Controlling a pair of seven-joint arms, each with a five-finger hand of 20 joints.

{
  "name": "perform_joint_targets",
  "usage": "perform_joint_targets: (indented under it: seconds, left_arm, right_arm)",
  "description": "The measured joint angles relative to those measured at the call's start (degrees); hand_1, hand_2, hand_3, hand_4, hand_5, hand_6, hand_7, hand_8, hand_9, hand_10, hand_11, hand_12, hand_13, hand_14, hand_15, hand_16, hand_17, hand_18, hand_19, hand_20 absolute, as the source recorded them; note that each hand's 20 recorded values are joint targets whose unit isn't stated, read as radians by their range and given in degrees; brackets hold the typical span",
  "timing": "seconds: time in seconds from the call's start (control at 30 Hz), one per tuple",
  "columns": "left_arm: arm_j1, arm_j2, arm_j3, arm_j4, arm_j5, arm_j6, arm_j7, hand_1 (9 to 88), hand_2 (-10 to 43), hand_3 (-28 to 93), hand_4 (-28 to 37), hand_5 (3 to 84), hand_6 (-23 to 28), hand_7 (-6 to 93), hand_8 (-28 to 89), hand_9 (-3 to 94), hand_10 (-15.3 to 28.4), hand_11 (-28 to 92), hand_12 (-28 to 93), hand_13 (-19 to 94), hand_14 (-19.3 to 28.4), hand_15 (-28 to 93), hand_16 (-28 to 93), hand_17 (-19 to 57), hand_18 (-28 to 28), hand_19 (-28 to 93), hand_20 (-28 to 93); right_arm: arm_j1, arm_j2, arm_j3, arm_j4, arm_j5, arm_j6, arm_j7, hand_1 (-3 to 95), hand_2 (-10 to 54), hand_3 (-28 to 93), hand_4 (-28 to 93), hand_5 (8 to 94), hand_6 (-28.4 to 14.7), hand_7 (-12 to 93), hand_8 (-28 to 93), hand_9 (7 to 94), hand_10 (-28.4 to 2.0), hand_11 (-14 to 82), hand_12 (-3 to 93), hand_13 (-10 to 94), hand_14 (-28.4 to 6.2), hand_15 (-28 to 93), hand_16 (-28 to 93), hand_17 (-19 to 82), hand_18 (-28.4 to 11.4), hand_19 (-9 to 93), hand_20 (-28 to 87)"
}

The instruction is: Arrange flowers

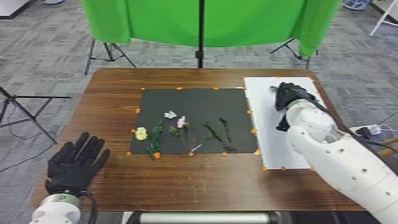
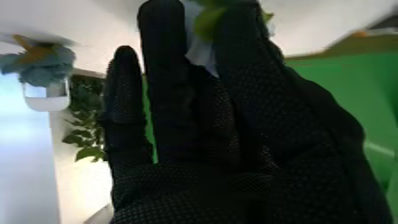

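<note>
In the head view my left hand (image 1: 78,162) is raised above the table's left front, its fingers straight. My right hand (image 1: 289,94) is over the far part of the white board (image 1: 274,145). The right wrist view shows my right hand (image 2: 222,135) pinching a green and white flower piece (image 2: 206,27) between its fingertips, which partly cover it. Beside the fingers are a blue-grey bloom (image 2: 44,65) and green leaves (image 2: 87,120). On the dark mat (image 1: 182,95) lie a yellow flower (image 1: 140,133), a white flower (image 1: 171,114), a pale pink flower (image 1: 181,121) and several green stems (image 1: 213,132).
The brown table (image 1: 195,182) has orange markers along the edges of the mat and board. A green cloth (image 1: 213,25) hangs on a stand beyond its far edge. Tripod legs stand on the grey carpet, and cables lie on the right.
</note>
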Motion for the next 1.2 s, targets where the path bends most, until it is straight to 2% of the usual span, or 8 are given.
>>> perform_joint_targets:
  seconds: [0.13,0.3,0.4,0.53,0.67,0.8,0.97,1.2]
  left_arm:
    - [0.24,-0.08,-0.32,-0.1,0.0,-0.06,0.02,30.9,19.5,77,-23.3,52.7,9.8,22.2,-10,44.2,16.6,27,13,31,15.2,43,-8,-4.3,13.1,33,15]
    - [0.49,-0.08,-0.68,-0.16,-0.02,-0.15,0.22,31.0,19.4,77,-23.5,52.7,9.9,22.2,-10,44.1,16.6,27,13,31,15.3,43,-8,-4.3,13.1,33,15]
    - [0.4,-0.07,-0.6,-0.16,-0.02,-0.25,0.22,31.0,19.4,77,-23.6,52.7,9.9,22.2,-10,44.1,16.7,27,13,31,15.3,43,-8,-4.4,13.1,33,15]
    - [-0.05,-0.04,-0.08,-0.11,0.05,-0.25,0.17,30.8,19.4,77,-23.6,52.7,9.9,22.2,-10,44.0,16.6,27,13,31,15.3,43,-8,-4.4,13.1,33,15]
    - [-0.74,-0.01,0.35,0.04,0.71,-0.21,0.02,30.7,19.4,77,-23.6,52.6,9.9,22.2,-10,44.0,16.7,27,13,31,15.4,43,-8,-4.4,13.1,33,15]
    - [-1.25,0.02,0.36,0.15,1.2,-0.17,-0.06,30.7,19.3,77,-23.6,52.7,9.9,22.2,-10,44.0,16.7,27,13,31,15.3,43,-8,-4.5,13.1,33,15]
    - [-0.47,-0.02,-0.23,-0.35,2.15,-0.23,-0.39,30.7,19.3,77,-23.7,52.8,9.9,22.2,-10,44.0,16.8,27,13,31,15.4,43,-8,-4.5,13.1,33,15]
    - [1.3,-0.36,-1.25,-1.11,2.23,-0.83,-0.57,30.7,19.3,77,-23.7,52.9,10.0,22.0,-10,44.1,16.7,27,13,31,15.3,43,-8,-4.5,13.1,33,15]
  right_arm:
    - [-3.88,1.9,1.35,-7.23,-0.46,2.52,-1.49,65.5,-9.5,65,-28,75.7,-0.1,29,2,83.7,-10.8,7.9,37.8,71,-7.4,32,41,28,-20.7,75,33]
    - [-3.3,2.19,-2.43,-13.11,-1.9,2.95,-8.43,65.0,-9.5,65,-28,74.8,-0.3,30,2,83.1,-10.7,7.6,37.3,70,-7.4,33,41,28,-20.9,75,33]
    - [-0.1,0.5,-7.2,-14.11,-2.03,1.5,-11.91,65.0,-9.5,65,-28,74.8,-0.3,29,2,83.0,-10.6,7.7,37.1,70,-7.3,33,40,28,-21.0,76,34]
    - [2.47,-3.52,-11.52,-15.53,-2.02,-0.37,-12.6,64.8,-9.5,65,-28,74.8,-0.3,29,2,82.8,-10.5,7.5,36.8,70,-7.3,33,40,28,-21.2,76,34]
    - [2.61,-6.36,-14.94,-18.5,-2.31,-1.41,-12.62,64.5,-9.5,65,-28,74.1,-0.5,26,1,82.3,-10.4,7.1,36.1,70,-7.3,34,40,28,-21.3,76,34]
    - [2.73,-7.72,-18.22,-18.96,-3.17,-2.63,-12.94,64.2,-9.5,64,-28,73.1,-0.8,22,1,81.0,-10.5,6.6,35.2,69,-7.6,34,39,28,-21.4,76,34]
    - [2.12,-7.95,-18.38,-18.88,-3.12,-4.2,-13.14,64.0,-9.5,64,-28,73.0,-1.1,22,1,80.6,-10.7,6.4,34.8,69,-7.6,34,39,28,-21.5,76,34]
    - [1.84,-6.66,-18.79,-19.75,-3.44,-2.69,-11.32,63.7,-9.5,65,-28,71.7,-1.5,20,1,78.9,-10.9,5.6,33.4,68,-7.7,34,39,28,-21.6,76,34]
